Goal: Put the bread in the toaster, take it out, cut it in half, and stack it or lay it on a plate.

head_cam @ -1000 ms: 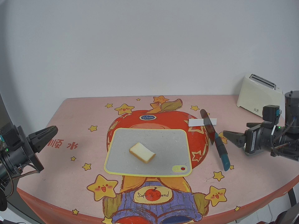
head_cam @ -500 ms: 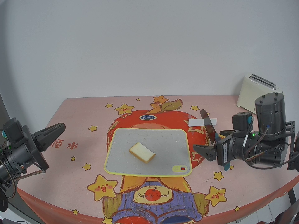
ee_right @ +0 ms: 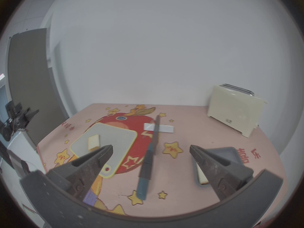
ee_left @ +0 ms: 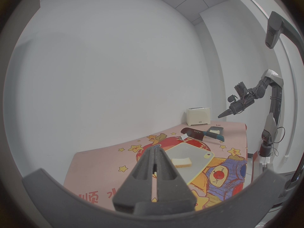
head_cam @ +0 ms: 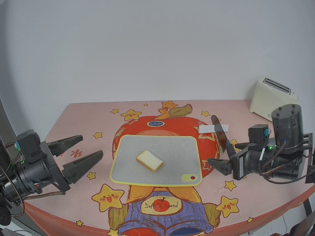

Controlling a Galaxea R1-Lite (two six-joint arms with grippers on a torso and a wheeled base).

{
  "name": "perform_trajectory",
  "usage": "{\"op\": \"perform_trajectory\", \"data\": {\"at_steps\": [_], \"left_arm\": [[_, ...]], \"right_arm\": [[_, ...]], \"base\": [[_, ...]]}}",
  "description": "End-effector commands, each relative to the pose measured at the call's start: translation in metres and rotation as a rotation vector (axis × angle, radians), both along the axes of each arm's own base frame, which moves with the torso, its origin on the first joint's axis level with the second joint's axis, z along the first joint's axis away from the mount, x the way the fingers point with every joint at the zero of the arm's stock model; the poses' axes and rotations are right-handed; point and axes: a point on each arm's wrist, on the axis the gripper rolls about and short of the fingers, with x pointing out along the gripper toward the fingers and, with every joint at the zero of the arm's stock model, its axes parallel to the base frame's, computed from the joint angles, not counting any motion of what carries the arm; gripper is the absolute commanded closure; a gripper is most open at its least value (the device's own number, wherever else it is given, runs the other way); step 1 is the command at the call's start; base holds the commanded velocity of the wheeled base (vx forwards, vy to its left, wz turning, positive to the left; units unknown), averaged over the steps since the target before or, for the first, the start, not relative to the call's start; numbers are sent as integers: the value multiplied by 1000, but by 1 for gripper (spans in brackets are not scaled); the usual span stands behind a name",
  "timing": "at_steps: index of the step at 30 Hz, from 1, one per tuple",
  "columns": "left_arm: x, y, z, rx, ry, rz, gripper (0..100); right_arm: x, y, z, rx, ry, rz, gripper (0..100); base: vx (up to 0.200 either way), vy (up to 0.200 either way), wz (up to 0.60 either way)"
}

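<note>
The bread slice [head_cam: 150, 160] lies flat on the cutting board [head_cam: 177, 145], well apart from the toaster [head_cam: 270, 102]; the left gripper [head_cam: 91, 145] and the right gripper [head_cam: 226, 154] both have fingers apart and hold nothing. The right gripper is just beside the knife [head_cam: 219, 131], so a low reach toward the bread may knock it, or push the thin slice instead of gripping it.

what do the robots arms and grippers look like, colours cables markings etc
The left gripper and right gripper are dark grey, each with two long wedge-shaped fingers tapering to points. Behind each is a black cylindrical wrist with a boxy camera block showing a teal spot, thin black cables looping alongside, and a small green light. The right one carries a white label strip.
</note>
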Motion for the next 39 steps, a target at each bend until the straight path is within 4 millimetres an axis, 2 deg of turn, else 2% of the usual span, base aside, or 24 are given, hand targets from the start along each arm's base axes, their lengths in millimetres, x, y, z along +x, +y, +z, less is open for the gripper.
{"op": "perform_trajectory", "data": {"at_steps": [1, 5, 8, 9, 10, 12, 20, 25, 33, 39], "left_arm": [[16, -39, 1, 0, 145, 32, 0], [38, -65, -19, 78, 235, 143, 0], [49, -85, -32, 102, 277, 230, 0], [49, -85, -32, 102, 277, 230, 0], [60, -98, -38, 107, 290, 293, 0], [69, -107, -52, 144, 310, 330, 0], [83, -120, -70, 235, 341, 415, 0], [81, -117, -74, 323, 375, 470, 0], [85, -119, -72, 359, 374, 497, 0], [93, -123, -62, 392, 351, 494, 0]], "right_arm": [[-36, -44, 29, 129, -116, -35, 0], [-51, -65, 48, 251, -166, -37, 0], [-50, -72, 51, 258, -182, -85, 0], [-50, -72, 51, 258, -182, -85, 0], [-47, -78, 51, 253, -188, -125, 0], [-45, -82, 49, 244, -190, -162, 0], [-44, -88, 51, 242, -204, -195, 0], [-43, -88, 51, 240, -203, -195, 0], [-44, -88, 51, 241, -204, -195, 0], [-43, -88, 50, 241, -200, -191, 0]], "base": [[0, 0, 0], [0, 0, 0], [0, 0, 0], [0, 0, 0], [0, 0, 0], [0, 0, 0], [0, 0, 0], [0, 0, 0], [0, 0, 0], [0, 0, 0]]}}
